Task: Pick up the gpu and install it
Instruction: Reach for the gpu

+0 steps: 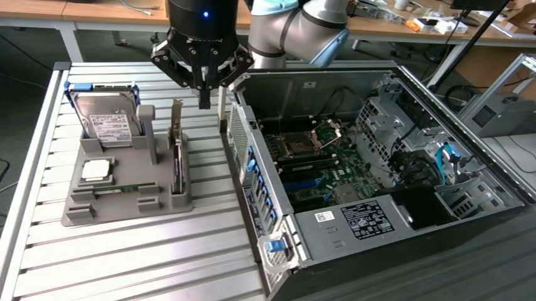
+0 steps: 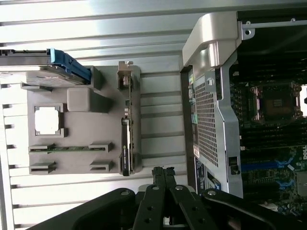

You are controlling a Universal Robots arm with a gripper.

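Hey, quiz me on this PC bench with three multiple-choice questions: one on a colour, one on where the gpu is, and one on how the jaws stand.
1. What colour is the frame around the hard drive?
A. red
B. blue
C. yellow

2. Where is the gpu?
A. lying flat on the hard drive
B. standing on edge in the gray holder
C. gripped in the jaws

3. How do the jaws stand?
A. wide open
B. shut on the gpu
C. shut, holding nothing

Answers:
1 B: blue edges show around the drive.
2 B: the card stands upright in the holder's slot.
3 C: the tips meet in the air with nothing between them.
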